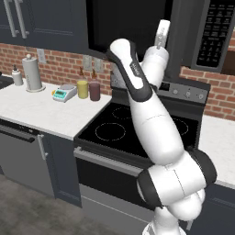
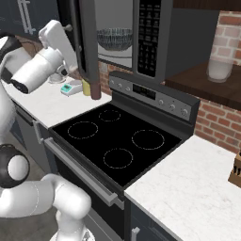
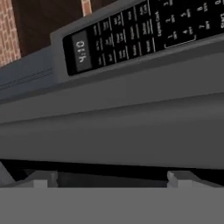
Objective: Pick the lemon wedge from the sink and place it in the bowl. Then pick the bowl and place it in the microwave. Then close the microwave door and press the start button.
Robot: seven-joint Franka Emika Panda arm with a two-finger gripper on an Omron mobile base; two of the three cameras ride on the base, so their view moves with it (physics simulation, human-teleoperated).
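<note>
The microwave (image 2: pixel 149 35) hangs above the stove, and its door (image 2: pixel 82 33) is swung out towards me. Inside it, the striped bowl (image 2: pixel 114 37) rests on the floor of the cavity. The lemon wedge is hidden and only the edge of the sink is in view. My gripper (image 1: pixel 161 32) is raised against the outer side of the microwave door (image 1: pixel 128 23), and from the right base it sits left of the door's edge (image 2: pixel 69 29). In the hand view the fingertips (image 3: pixel 41 179) stand wide apart and open, facing the door edge and the keypad strip (image 3: pixel 131 35), which reads 4:10.
A black cooktop (image 2: pixel 117 134) lies below the microwave, with a knob panel (image 2: pixel 155 96) behind it. On the left counter stand a paper towel roll (image 1: pixel 32 73), a small scale (image 1: pixel 64 93) and two jars (image 1: pixel 88 88). A knife block (image 2: pixel 235 172) sits at the far right.
</note>
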